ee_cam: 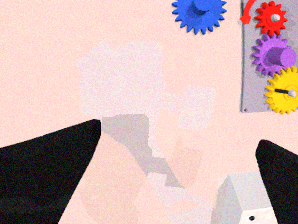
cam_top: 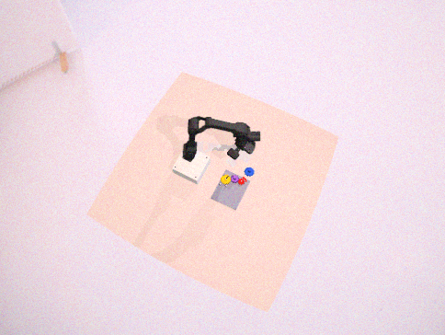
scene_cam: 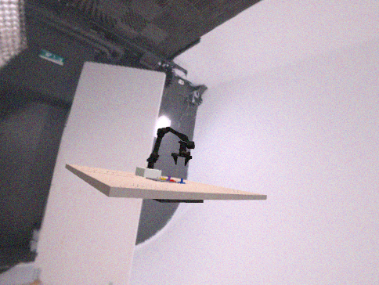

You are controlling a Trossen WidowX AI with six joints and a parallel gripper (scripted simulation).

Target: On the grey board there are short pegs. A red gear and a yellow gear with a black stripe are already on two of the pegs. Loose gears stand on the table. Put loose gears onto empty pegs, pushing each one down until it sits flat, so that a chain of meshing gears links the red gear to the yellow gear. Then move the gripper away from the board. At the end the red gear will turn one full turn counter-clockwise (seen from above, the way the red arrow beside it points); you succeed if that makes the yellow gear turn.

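Note:
The grey board (cam_top: 232,198) (ee_cam: 248,90) carries the red gear (cam_top: 242,181) (ee_cam: 265,22), a purple gear (cam_top: 234,179) (ee_cam: 264,54) and the yellow gear (cam_top: 225,179) (ee_cam: 284,100) with its black stripe. The purple gear sits between the other two, and its teeth appear to meet both. I cannot tell for certain that it is fully flat. A blue gear (cam_top: 249,171) (scene_cam: 182,181) (ee_cam: 192,12) with a knob stands on the table beside the board. My gripper (scene_cam: 181,164) (ee_cam: 181,137) is wide open and empty, high above the table and off to the side of the board.
The white base block (cam_top: 190,167) (scene_cam: 148,172) (ee_cam: 240,195) stands beside the board, under the arm. Small pale pegs show on the board near the yellow gear in the top view. The red arrow (ee_cam: 246,19) is by the red gear.

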